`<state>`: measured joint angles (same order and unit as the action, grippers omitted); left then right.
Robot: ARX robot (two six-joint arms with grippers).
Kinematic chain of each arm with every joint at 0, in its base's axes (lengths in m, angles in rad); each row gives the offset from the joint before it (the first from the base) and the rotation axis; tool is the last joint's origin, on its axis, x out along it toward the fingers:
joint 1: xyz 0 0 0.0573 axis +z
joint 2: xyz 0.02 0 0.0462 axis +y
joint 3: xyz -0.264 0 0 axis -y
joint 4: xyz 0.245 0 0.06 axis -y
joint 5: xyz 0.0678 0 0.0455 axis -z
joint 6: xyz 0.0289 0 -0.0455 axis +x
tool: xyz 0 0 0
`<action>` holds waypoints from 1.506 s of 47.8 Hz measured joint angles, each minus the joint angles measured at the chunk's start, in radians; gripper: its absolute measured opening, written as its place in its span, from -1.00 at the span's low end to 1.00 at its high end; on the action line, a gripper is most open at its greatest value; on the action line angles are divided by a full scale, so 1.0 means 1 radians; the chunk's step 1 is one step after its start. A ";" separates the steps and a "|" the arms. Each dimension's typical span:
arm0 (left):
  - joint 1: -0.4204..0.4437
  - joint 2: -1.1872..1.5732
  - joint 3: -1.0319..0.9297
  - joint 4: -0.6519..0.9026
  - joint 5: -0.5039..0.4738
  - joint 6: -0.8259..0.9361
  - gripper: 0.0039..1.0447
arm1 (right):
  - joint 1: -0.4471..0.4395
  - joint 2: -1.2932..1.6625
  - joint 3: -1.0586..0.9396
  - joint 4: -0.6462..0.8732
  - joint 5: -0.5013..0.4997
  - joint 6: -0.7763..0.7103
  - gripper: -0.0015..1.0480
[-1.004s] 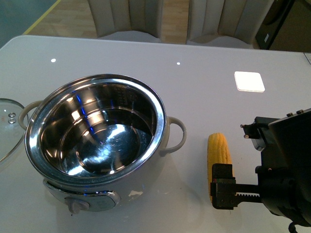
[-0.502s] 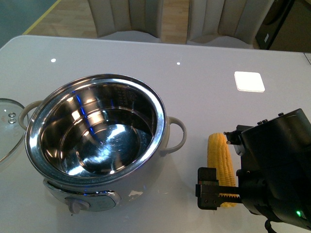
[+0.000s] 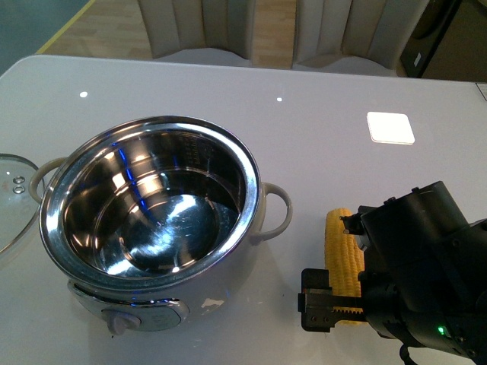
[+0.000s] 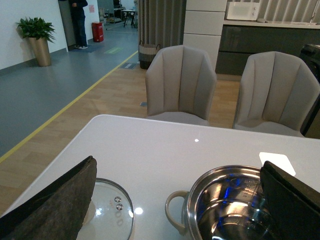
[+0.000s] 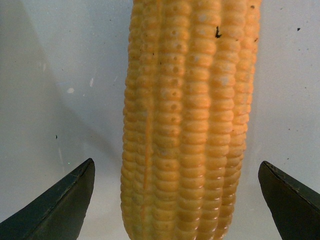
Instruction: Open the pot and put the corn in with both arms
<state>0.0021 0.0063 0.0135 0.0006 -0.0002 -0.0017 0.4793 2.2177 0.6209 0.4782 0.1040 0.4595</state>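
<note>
Right gripper [image 5: 176, 197]: jaws spread wide, one fingertip either side of the corn [image 5: 185, 125], bare table showing between each tip and the cob, so I read no contact. Right wrist view has the cob running lengthwise straight through the gap, kernel rows sharp. From the front camera the right arm's black bulk sits over the near end of the corn [image 3: 340, 247]; only one toothed finger pokes out on the pot side, and the cob lies flat on the white table [image 3: 342, 152], long axis pointing away from me, well to the right of the pot [image 3: 252, 187]. Pot is open, steel bowl throwing blue and white glints, control knob facing me. Glass lid [image 3: 11, 207] lies flat on the table just beside the pot's left handle. Left gripper [image 4: 170, 202]: fingers far apart, nothing between them, held level and high, pointing forward on the near side of lid and pot. Two grey chairs [image 4: 181, 85] beyond the far table edge.
</note>
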 joint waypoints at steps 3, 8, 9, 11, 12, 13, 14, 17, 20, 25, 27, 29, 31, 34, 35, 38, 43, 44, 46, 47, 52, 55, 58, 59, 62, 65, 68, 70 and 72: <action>0.000 0.000 0.000 0.000 0.000 0.000 0.87 | 0.002 0.005 0.003 -0.003 0.000 0.007 0.83; 0.000 0.000 0.000 0.000 0.000 0.000 0.87 | 0.007 0.010 0.006 -0.008 0.000 0.019 0.54; 0.000 0.000 0.000 0.000 0.000 0.000 0.87 | 0.008 0.011 0.006 -0.009 0.000 0.019 0.47; 0.000 0.000 0.000 0.000 0.000 0.000 0.87 | 0.009 0.012 0.006 -0.011 0.000 0.021 0.31; 0.000 0.000 0.000 0.000 0.000 0.000 0.87 | 0.010 0.013 0.006 -0.012 0.000 0.023 0.24; 0.000 0.000 0.000 0.000 0.000 0.000 0.87 | 0.011 0.013 0.006 -0.013 0.000 0.024 0.18; 0.000 0.000 0.000 0.000 0.000 0.000 0.87 | 0.012 0.014 0.006 -0.014 0.000 0.024 0.11; 0.000 0.000 0.000 0.000 0.000 0.000 0.87 | 0.018 0.014 0.006 -0.015 0.000 0.027 -0.13; 0.000 0.000 0.000 0.000 0.000 0.000 0.87 | 0.021 0.014 0.006 -0.015 0.000 0.027 -0.25; 0.000 0.000 0.000 0.000 0.000 0.000 0.87 | 0.024 0.008 -0.005 -0.014 0.000 0.027 -0.41; 0.000 0.000 0.000 0.000 0.000 0.000 0.87 | 0.025 -0.002 -0.017 -0.014 0.000 0.027 -0.43; 0.000 0.000 0.000 0.000 0.000 0.000 0.87 | 0.026 -0.011 -0.029 -0.014 -0.004 0.027 -0.44; 0.000 0.000 0.000 0.000 0.000 0.000 0.87 | 0.029 -0.030 -0.047 -0.015 -0.008 0.027 -0.46; 0.000 0.000 0.000 0.000 0.000 0.000 0.87 | 0.035 -0.081 -0.080 -0.017 -0.021 0.027 -0.48; 0.000 0.000 0.000 0.000 0.000 0.000 0.87 | 0.037 -0.101 -0.090 -0.019 -0.027 0.027 -0.49; 0.000 0.000 0.000 0.000 0.000 0.000 0.87 | 0.037 -0.181 -0.122 -0.031 -0.042 0.022 -0.51; 0.000 0.000 0.000 0.000 0.000 0.000 0.87 | 0.038 -0.312 -0.163 -0.076 -0.066 0.018 -0.53; 0.000 0.000 0.000 0.000 0.000 0.000 0.87 | 0.038 -0.328 -0.166 -0.083 -0.068 0.018 -0.54; 0.000 0.000 0.000 0.000 0.000 0.000 0.87 | 0.043 -0.392 -0.180 -0.110 -0.078 0.019 -0.54; 0.000 0.000 0.000 0.000 0.000 0.000 0.87 | 0.045 -0.410 -0.183 -0.118 -0.080 0.019 -0.54; 0.000 0.000 0.000 0.000 0.000 0.000 0.87 | 0.072 -0.553 -0.193 -0.183 -0.091 0.019 -0.54; 0.000 0.000 0.000 0.000 0.000 0.000 0.87 | 0.094 -0.622 -0.192 -0.215 -0.093 0.019 -0.54; 0.000 0.000 0.000 0.000 0.000 0.000 0.87 | 0.111 -0.667 -0.187 -0.241 -0.094 0.019 -0.55; 0.000 0.000 0.000 0.000 0.000 0.000 0.87 | 0.120 -0.687 -0.183 -0.252 -0.094 0.020 -0.55; 0.000 0.000 0.000 0.000 0.000 0.000 0.87 | 0.146 -0.743 -0.165 -0.291 -0.092 0.022 -0.55; 0.000 0.000 0.000 0.000 0.000 0.000 0.87 | 0.170 -0.786 -0.135 -0.324 -0.091 0.032 -0.56; 0.000 0.000 0.000 0.000 0.000 0.000 0.87 | 0.196 -0.808 -0.093 -0.342 -0.093 0.045 -0.56; 0.000 0.000 0.000 0.000 0.000 0.000 0.87 | 0.212 -0.810 -0.068 -0.344 -0.096 0.049 -0.56; 0.000 0.000 0.000 0.000 0.000 0.000 0.87 | 0.225 -0.802 -0.039 -0.344 -0.105 0.054 -0.56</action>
<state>0.0021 0.0063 0.0135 0.0006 -0.0002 -0.0017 0.7044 1.4155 0.5819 0.1341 -0.0010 0.5133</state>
